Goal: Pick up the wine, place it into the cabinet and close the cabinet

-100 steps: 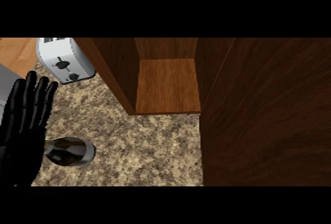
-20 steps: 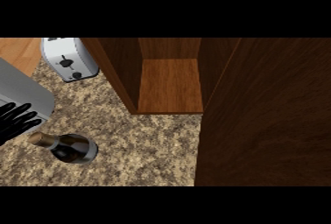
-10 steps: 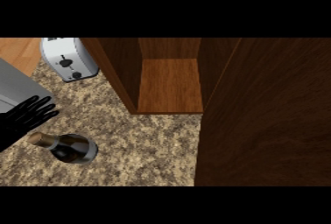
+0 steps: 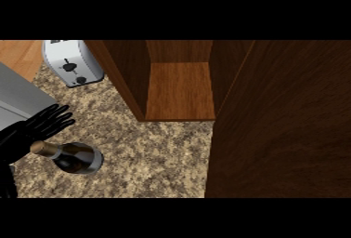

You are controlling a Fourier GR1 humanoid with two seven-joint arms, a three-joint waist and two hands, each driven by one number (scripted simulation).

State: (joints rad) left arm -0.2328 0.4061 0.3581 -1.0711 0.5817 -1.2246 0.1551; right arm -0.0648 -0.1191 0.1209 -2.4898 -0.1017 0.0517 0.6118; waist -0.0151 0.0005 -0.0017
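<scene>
Wine bottle (image 4: 74,157) at lower left of frame, on speckled granite counter (image 4: 151,153), dark glass, tan capped neck pointing left and slightly up toward the frame's left edge. Tilted, not seen straight from above; cannot tell whether base rests on counter or is lifted. Left hand (image 4: 34,128) at left edge, black, just above and left of the bottle neck, fingers fanned toward upper right and fairly straight, spread apart, not wrapped round the glass. Neck top lies right at the lower side of the hand; cannot tell if touching. Black forearm (image 4: 21,100) below the hand, entering from lower left edge. Right hand not seen anywhere.

Open wooden cabinet (image 4: 179,90) at top centre, inner shelf bare and lit, left wall running diagonally down to its front lip. Cabinet door (image 4: 281,121) filling the right side of frame, dark wood, swung open, reaching down to the bottom. White toaster (image 4: 72,62) at upper left on the counter, near the cabinet's left wall, well apart from the bottle.
</scene>
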